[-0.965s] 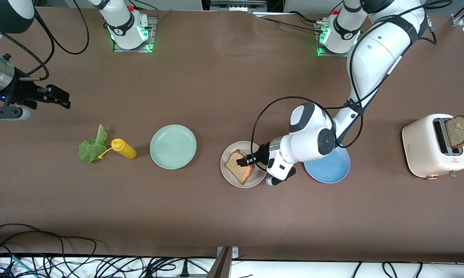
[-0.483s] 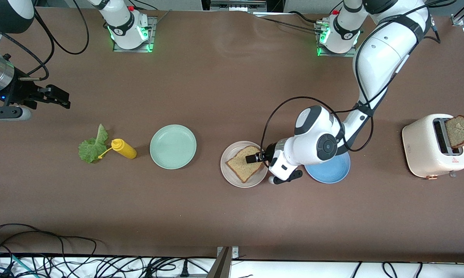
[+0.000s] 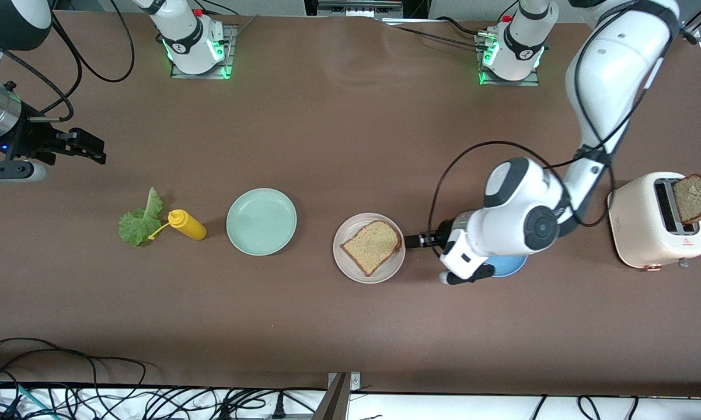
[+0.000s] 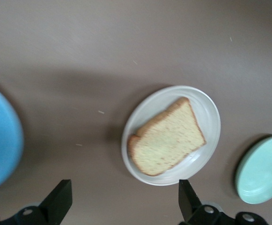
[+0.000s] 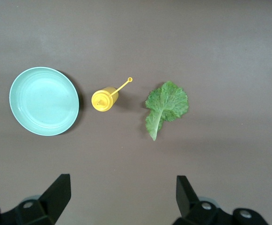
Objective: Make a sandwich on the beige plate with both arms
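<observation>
The right gripper [image 3: 96, 153] hangs wide open and empty above the table, waiting; below it lie the lettuce [image 5: 165, 106], a mustard bottle [image 5: 105, 99] and a green plate [image 5: 44, 100]. One bread slice [image 3: 372, 246] lies flat on the beige plate [image 3: 349, 269]. Just beside that plate, the left gripper [image 3: 413, 239] is wide open, holding nothing, by the blue plate [image 4: 0, 137]. Another slice [image 3: 693, 198] stands in the toaster [image 3: 639, 221].

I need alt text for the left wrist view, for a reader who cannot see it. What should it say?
A slice of white bread lies flat on a beige plate on a brown table. The open left gripper hangs over the bare table next to the plate, holding nothing. Part of a blue plate and part of a mint green plate show at the edges.
</observation>
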Robot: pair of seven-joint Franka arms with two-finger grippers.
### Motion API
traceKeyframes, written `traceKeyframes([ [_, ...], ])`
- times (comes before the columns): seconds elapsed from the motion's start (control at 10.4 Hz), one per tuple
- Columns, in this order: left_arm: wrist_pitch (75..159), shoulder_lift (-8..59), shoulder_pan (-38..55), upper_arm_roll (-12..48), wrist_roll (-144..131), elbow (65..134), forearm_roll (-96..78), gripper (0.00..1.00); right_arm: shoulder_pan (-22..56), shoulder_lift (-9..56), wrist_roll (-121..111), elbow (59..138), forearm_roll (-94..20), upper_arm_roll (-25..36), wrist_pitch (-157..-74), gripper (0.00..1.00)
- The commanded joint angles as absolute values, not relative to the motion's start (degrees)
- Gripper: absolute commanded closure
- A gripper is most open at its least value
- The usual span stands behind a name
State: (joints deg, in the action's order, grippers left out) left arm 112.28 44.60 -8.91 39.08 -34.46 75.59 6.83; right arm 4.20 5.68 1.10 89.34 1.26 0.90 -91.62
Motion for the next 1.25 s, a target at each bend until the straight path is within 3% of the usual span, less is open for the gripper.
traceKeyframes([
  [0.0,105.7,35.8,-12.7,38.8,-32.2,77.0,10.4,0.0,4.0,5.6,1.6,88.8,1.6,0.8,-91.1,0.0],
  [0.39,100.1,28.5,-15.6,38.1,-30.7,77.0,22.6,0.0,4.0,5.6,1.6,88.8,1.6,0.8,-91.1,0.0],
  [1.16,90.4,26.5,-20.8,39.2,-19.9,71.8,25.5,0.0,3.9,5.7,1.4,88.8,1.6,0.9,-91.1,0.0],
])
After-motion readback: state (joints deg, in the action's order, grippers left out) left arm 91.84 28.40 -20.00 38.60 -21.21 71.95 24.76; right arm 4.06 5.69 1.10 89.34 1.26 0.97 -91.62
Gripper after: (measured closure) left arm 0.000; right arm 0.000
